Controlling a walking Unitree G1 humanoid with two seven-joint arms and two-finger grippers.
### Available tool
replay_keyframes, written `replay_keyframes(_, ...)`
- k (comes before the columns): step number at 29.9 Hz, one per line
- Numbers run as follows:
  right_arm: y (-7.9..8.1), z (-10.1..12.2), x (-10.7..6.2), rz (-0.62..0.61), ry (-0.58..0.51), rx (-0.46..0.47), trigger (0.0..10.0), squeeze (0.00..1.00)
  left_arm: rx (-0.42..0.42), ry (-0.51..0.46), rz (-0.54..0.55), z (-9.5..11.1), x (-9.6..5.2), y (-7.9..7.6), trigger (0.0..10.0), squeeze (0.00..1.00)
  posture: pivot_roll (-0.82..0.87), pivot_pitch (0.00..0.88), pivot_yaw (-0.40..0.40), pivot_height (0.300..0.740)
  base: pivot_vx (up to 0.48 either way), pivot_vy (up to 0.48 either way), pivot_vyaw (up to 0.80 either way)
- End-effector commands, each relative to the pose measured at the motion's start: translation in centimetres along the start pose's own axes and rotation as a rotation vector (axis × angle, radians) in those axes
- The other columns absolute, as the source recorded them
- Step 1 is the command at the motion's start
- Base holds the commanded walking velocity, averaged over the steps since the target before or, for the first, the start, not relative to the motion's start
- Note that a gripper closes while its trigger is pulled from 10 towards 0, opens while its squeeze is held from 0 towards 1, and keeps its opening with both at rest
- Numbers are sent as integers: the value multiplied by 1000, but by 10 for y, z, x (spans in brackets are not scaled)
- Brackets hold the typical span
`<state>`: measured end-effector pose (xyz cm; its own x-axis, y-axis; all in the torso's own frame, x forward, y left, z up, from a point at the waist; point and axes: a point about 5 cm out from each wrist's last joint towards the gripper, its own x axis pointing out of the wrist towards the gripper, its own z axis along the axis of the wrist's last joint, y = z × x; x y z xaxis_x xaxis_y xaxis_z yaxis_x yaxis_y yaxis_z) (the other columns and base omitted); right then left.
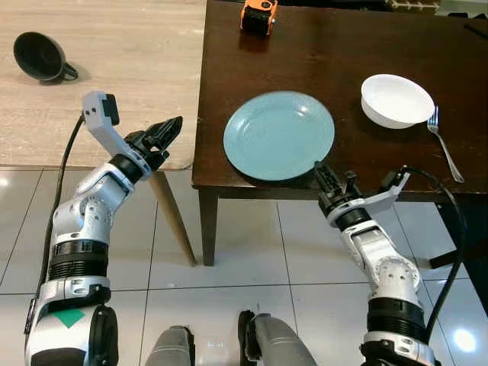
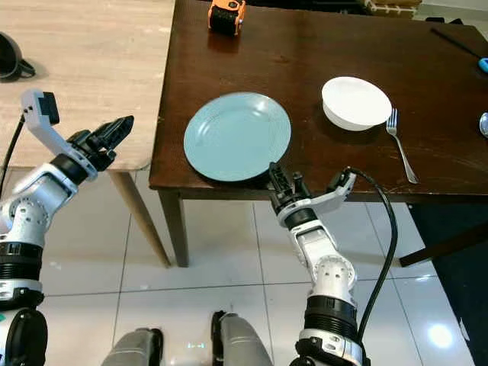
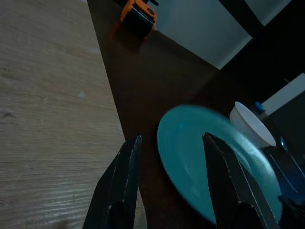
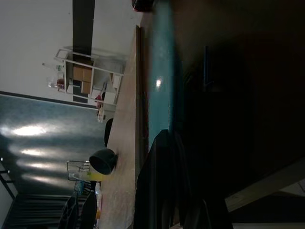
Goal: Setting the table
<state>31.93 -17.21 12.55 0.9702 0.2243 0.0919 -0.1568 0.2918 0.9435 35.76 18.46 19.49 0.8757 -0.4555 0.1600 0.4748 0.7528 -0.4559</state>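
Beside right fingers [image 1: 324,177], blue plate [image 1: 278,135] lies.

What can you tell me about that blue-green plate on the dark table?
The plate is round, pale blue-green and smooth, ceramic by the look of it, with a shallow raised rim and nothing on it. It lies flat near the front edge of the dark wooden table, its near edge reaching almost to the table's edge. A white bowl sits apart to its right. The right claw is at the plate's near right rim, whether touching it I cannot tell. The left claw hovers open off to its left.
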Motion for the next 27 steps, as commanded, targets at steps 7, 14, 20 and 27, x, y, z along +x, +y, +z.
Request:
replay_keyframes(7, -2, 3, -2, 11, -21, 0, 0, 0, 17, 12, 6, -5, -3, 0, 10000, 0, 44, 97, -1, 740, 0, 0, 0)
replay_keyframes(14, -3, 9, 1, -30, -37, -257, 0, 0, 87, 54, -10, -17, -4, -10, 10000, 0, 44, 94, 2, 740, 0, 0, 0)
replay_keyframes(20, -3, 10, 7, -76, -67, -329, 4863, 0, 96, 65, -5, -22, -5, -11, 10000, 0, 47, 94, 0, 740, 0, 0, 0)
replay_keyframes(27, -8, 14, 11, -128, -66, -370, 10000, 1000, 99, 67, 3, -21, -5, -11, 10000, 0, 48, 100, -4, 740, 0, 0, 0)
